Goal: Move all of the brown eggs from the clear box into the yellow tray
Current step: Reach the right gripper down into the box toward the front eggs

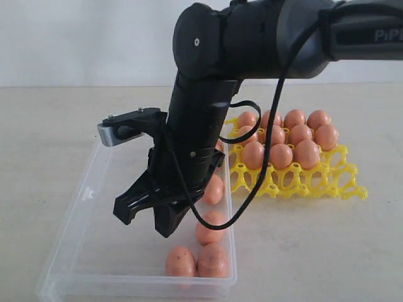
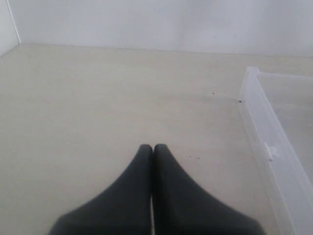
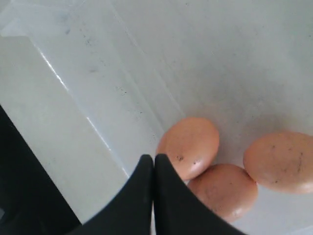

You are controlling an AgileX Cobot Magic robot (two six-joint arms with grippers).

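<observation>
Brown eggs [image 1: 211,229] lie in the clear box [image 1: 94,239], beside the yellow tray [image 1: 296,182]. Right end effector [image 3: 154,158] hovers over them, pinched together and empty; spread it wide before descending. Left end effector [image 2: 152,147] likewise closed, empty.

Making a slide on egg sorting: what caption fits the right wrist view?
Shut right gripper above three brown eggs lying in the clear box.
</observation>
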